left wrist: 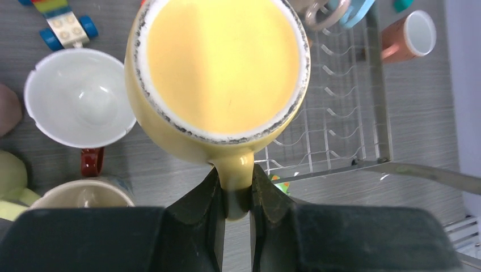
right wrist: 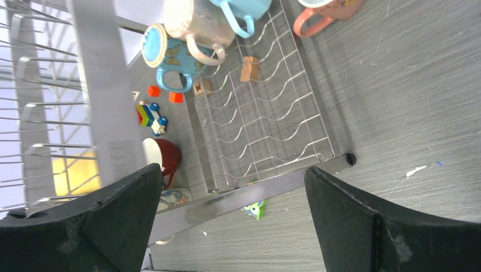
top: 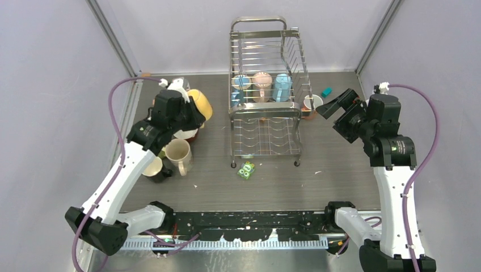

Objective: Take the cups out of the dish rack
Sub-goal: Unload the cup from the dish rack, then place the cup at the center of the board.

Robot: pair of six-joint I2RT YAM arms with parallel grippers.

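- Yellow glazed ceramic with a white rim speckled dark: the yellow mug [left wrist: 221, 73] hangs from the left pincer [left wrist: 235, 184], which is clenched on its handle. The handle's lower end is hidden between the fingers.
- The right pincer [right wrist: 231, 173] is released, its black fingers spread wide and holding nothing.
- The silver wire dish rack [top: 265, 110] stands just ahead of the right pincer, between the two pincers.
- Three cups sit inside the rack, though which tier cannot be told: a blue mug [right wrist: 164, 51] printed with butterflies, a pale mug [right wrist: 193, 22], and a light blue mug [right wrist: 244, 8] cut off by the frame.
- A salmon mug [top: 311, 105] sits on the grey wood-grain bench [top: 340, 170], between the rack and the right pincer.
- Beside the left pincer are a dark red mug [left wrist: 79, 96] with a white inside and a cream mug [left wrist: 85, 195] half hidden by the pincer's body.
- The green packet [top: 246, 170] has print too small to read.
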